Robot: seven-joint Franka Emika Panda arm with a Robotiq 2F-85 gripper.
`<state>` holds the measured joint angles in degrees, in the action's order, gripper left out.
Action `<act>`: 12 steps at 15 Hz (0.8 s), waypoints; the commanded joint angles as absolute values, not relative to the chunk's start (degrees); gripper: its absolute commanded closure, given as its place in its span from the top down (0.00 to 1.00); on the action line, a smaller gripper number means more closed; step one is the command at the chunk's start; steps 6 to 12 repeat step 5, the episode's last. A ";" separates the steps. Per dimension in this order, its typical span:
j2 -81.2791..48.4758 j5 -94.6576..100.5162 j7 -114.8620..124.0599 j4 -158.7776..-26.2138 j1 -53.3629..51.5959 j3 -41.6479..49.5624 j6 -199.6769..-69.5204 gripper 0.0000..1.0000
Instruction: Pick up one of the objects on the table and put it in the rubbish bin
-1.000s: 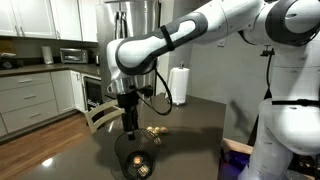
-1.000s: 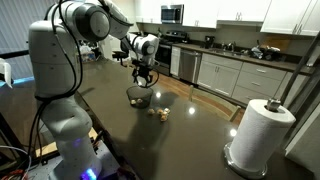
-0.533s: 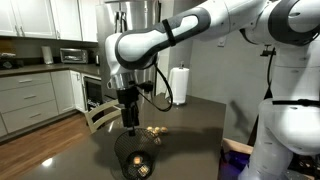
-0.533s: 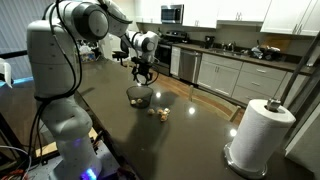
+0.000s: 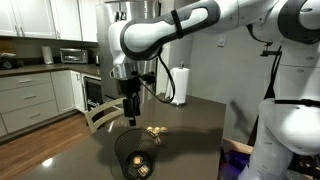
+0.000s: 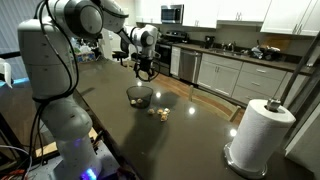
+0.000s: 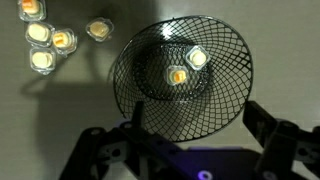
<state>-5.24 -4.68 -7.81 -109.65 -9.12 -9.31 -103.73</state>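
Gripper [image 5: 131,118] hangs with jaws spread and empty above the black mesh bin [image 7: 228,70], centre-right of the wrist view. Two wrapped objects [image 7: 177,75] lie inside the bin. Five loose objects [image 7: 52,40] sit clustered on the dark table [image 7: 50,110], upper left, apart from the bin.

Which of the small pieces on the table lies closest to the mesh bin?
The lone piece, apart from the cluster, lying just outside the mesh bin's rim in the wrist view.

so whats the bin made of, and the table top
The bin looks like black wire mesh, probably painted metal: the table top shows through its open grid. The top itself looks dark, smooth, glossy, with reflections; stone or laminate, cannot tell.
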 commanded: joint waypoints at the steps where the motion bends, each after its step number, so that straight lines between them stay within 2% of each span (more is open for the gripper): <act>1: -1.62 -2.15 -4.95 -111.30 -9.26 -9.19 -103.16 1.00; 12: -2.94 -3.45 -6.32 -109.98 -9.15 -9.30 -103.59 1.00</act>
